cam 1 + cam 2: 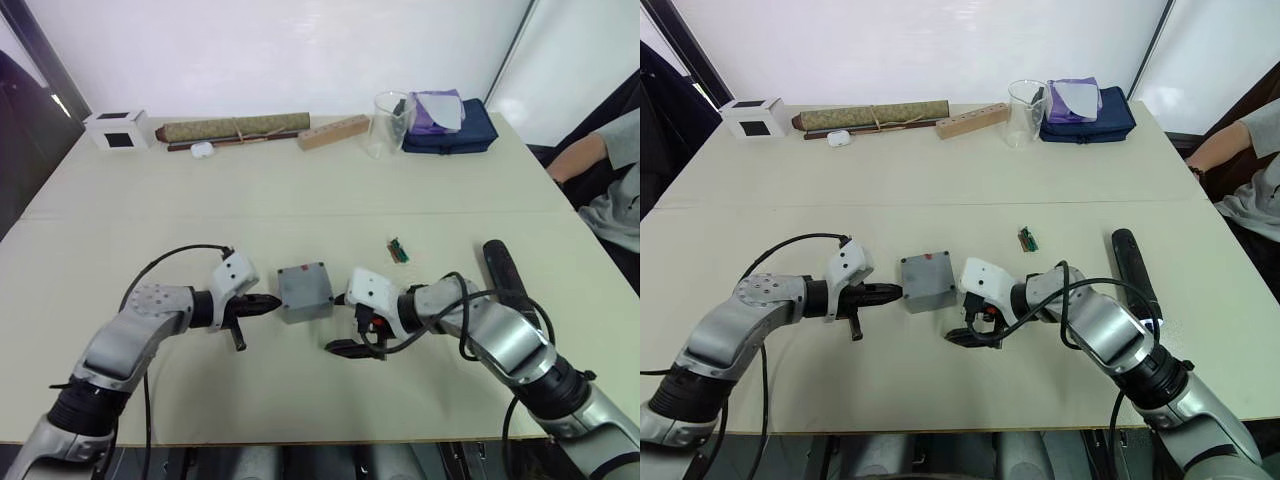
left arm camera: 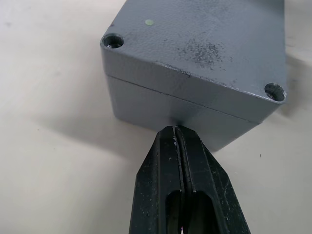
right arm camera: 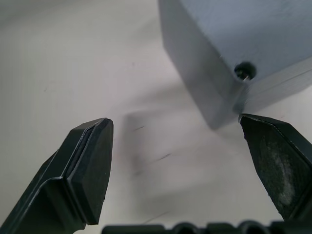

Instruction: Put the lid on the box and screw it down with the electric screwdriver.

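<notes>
The flat square grey metal lid [image 2: 204, 48] is seated on the small square grey metal box [image 1: 304, 290] on the pale counter [image 1: 300, 215]. The left claw [image 1: 270, 301], fingers pressed together, touches the box's side. The right claw [image 1: 965, 327], fingers spread apart, is positioned just beside the box's opposite side. The black cylindrical electric screwdriver [image 1: 1133, 270] lies well beyond the right claw.

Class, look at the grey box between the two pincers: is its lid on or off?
On. The lid sits flush atop the box, a thin seam running between them. Whether screws are in cannot be told.

Grey lid [image 2: 204, 44] on grey box [image 2: 161, 105], black electric screwdriver [image 1: 503, 272]
</notes>
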Controlling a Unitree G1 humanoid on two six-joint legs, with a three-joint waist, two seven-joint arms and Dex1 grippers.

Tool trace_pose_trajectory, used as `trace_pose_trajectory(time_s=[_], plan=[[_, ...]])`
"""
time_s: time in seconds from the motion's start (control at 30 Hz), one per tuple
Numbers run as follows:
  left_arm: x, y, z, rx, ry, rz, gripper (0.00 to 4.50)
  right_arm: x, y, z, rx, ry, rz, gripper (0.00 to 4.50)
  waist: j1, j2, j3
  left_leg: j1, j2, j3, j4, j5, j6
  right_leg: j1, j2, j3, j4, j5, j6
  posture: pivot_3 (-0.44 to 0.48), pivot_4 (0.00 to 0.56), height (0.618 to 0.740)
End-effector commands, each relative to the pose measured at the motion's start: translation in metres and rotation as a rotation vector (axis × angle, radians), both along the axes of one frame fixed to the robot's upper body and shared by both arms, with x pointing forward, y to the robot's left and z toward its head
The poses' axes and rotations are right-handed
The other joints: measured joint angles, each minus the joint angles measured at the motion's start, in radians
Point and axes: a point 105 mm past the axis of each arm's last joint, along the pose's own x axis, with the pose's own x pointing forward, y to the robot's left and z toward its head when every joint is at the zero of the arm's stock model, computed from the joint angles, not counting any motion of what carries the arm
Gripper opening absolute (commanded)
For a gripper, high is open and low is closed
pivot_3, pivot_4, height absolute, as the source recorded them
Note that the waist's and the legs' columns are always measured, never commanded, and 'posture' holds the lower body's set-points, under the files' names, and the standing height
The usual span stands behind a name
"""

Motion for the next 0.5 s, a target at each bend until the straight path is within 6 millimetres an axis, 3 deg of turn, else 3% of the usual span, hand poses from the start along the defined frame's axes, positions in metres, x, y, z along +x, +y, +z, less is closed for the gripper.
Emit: trace_pose_trajectory(time_s=[0.03,0.5], plan=[[0.0025,-0.0064,0.0109,-0.016,-0.048,-0.040,0.00,-0.0073,0.0102,0.0125,0.038,-0.030,0.047,4.43,0.000,0.000,0.000,0.000,0.000,0.000,0.000,0.000,0.000,0.000,0.000,0.000,0.000,0.000,0.000,0.000,0.150,0.740],[0.0081,-0.0006,0.0119,-0.003,-0.063,-0.030,0.00,-0.0043,0.0127,0.0166,0.051,-0.038,0.029,4.43,0.000,0.000,0.000,0.000,0.000,0.000,0.000,0.000,0.000,0.000,0.000,0.000,0.000,0.000,0.000,0.000,0.150,0.740]])
